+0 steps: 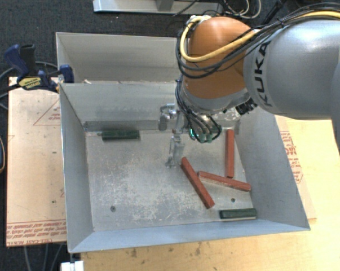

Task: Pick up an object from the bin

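Green block at bin's 5 o'clock; gripper low near centre, claw state cannot tell; red stick just at its 4 o'clock; second stick touching that; third stick at 3 o'clock; other block at 10 o'clock.

In the bin the floor lies bare from 6 to 9 o'clock, open for a reach from above. At 10 o'clock a dark green block lies against the back wall. From 2 to 4 o'clock three red-brown sticks crowd the floor, two of them touching. A second dark block lies at 5 o'clock by the front wall. The arm's orange cover overhangs 12 to 2 o'clock.
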Available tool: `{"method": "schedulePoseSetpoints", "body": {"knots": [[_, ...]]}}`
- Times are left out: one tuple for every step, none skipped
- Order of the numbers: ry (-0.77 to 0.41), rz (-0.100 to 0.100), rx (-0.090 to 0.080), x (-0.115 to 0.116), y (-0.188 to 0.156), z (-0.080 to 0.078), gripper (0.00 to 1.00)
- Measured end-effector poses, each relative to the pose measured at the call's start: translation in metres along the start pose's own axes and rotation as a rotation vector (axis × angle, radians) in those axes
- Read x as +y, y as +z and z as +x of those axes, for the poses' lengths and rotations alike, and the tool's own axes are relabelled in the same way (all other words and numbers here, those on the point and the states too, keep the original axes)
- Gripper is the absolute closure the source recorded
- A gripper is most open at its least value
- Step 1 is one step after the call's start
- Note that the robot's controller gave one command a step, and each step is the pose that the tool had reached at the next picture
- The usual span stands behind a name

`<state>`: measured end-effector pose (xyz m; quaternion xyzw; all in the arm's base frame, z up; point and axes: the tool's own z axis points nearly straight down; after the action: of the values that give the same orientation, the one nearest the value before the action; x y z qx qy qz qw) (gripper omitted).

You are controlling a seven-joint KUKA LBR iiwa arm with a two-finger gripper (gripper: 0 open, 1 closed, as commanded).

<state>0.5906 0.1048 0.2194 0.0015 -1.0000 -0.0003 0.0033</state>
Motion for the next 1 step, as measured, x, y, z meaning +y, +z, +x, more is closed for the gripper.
{"method": "schedulePoseSetpoints", "body": {"knots": [[0.092,-0.001,-0.009,0.0060,0.0632,-0.0674,0.00]]}}
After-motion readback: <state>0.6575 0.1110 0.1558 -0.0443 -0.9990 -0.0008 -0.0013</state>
